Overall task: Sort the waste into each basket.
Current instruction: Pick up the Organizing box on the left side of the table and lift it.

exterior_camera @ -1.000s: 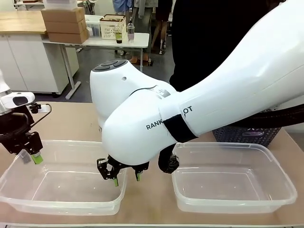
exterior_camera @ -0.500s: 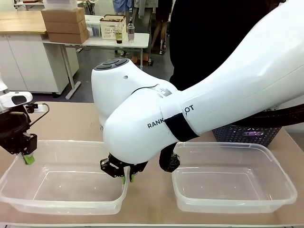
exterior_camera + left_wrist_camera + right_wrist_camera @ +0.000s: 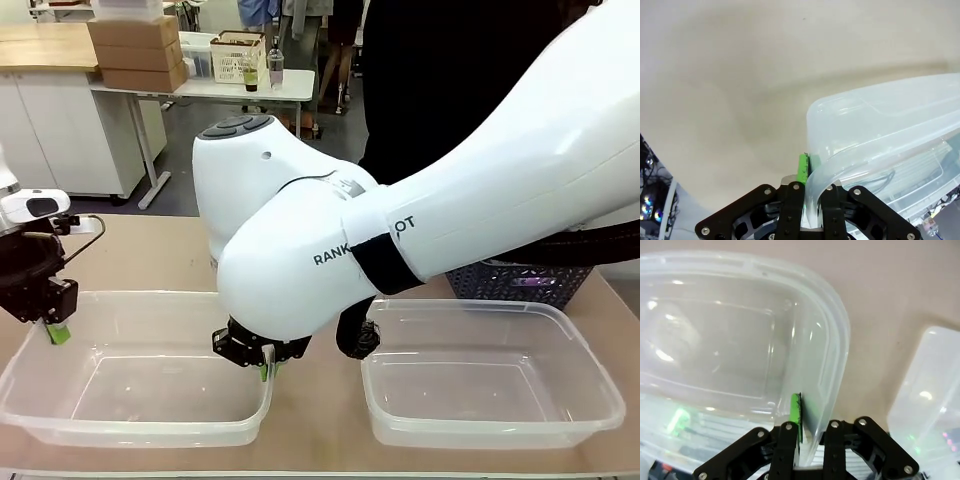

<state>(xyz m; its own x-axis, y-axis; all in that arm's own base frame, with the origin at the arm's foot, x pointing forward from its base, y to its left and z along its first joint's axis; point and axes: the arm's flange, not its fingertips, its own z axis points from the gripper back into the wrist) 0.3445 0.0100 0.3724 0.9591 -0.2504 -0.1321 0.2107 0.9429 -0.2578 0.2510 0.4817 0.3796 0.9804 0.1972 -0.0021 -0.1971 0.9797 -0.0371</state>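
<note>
The front view shows the left tub [image 3: 140,405] and right tub [image 3: 500,425] side by side on the bench [image 3: 150,260]. The wrist views resolve the pinch: left claw [image 3: 812,175] and right claw [image 3: 807,417] each clamp the left tub's rim at opposite ends.

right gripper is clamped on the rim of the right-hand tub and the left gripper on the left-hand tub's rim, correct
Not quite. The right gripper is clamped on the rim of the left-hand tub, on its side nearest the right-hand tub, as the front view shows. The left gripper is on the left-hand tub's rim, as you said.
</note>
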